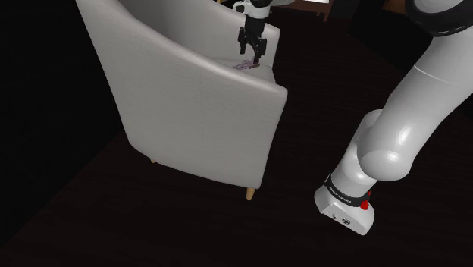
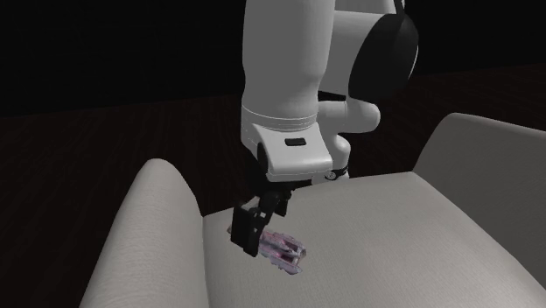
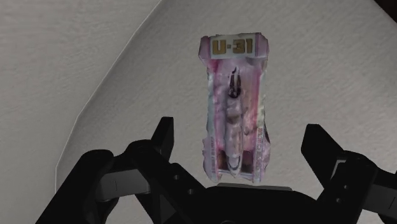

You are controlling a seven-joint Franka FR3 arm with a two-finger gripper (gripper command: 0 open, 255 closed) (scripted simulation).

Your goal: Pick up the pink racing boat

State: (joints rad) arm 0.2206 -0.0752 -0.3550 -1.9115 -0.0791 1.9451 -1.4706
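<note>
Tool (image 3: 239, 130) released, fingers spread either side of pink racing boat (image 3: 234, 108) without touching it; boat lies on armchair (image 1: 197, 114) seat, near one armrest.

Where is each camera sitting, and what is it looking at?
Shoulder view: beside the robot, looking down at the armchair's outer side; the white arm and claw show.
Second exterior view: close above the seat, facing the arm and claw.
Wrist view: on the hand, looking down on the pink boat between open black fingers.
All three share boat and claw.
</note>
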